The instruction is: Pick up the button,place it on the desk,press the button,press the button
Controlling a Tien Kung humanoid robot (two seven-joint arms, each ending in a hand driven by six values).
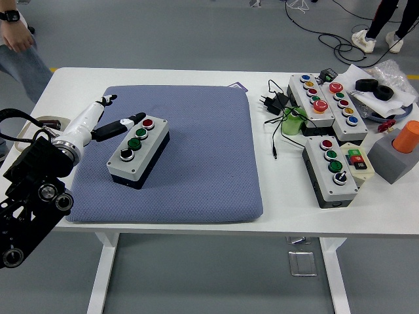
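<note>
A grey button box (137, 156) with a red button (148, 123), two green buttons (135, 141) and a black knob lies on the blue pad (203, 150), left of its middle. My left hand (124, 111), white with dark fingertips, reaches in from the left. It is open; one long finger (121, 125) points at the box's far end and its tip is just left of the red button. Another finger (107, 100) sticks out further back, away from the box. The hand holds nothing.
Right of the pad lie several more button boxes (330, 167), a black power adapter with cable (275, 103), a green object (293, 121), an orange cylinder on a grey block (400, 152) and a black tape roll (374, 88). A person's hand (18, 36) hangs at the top left.
</note>
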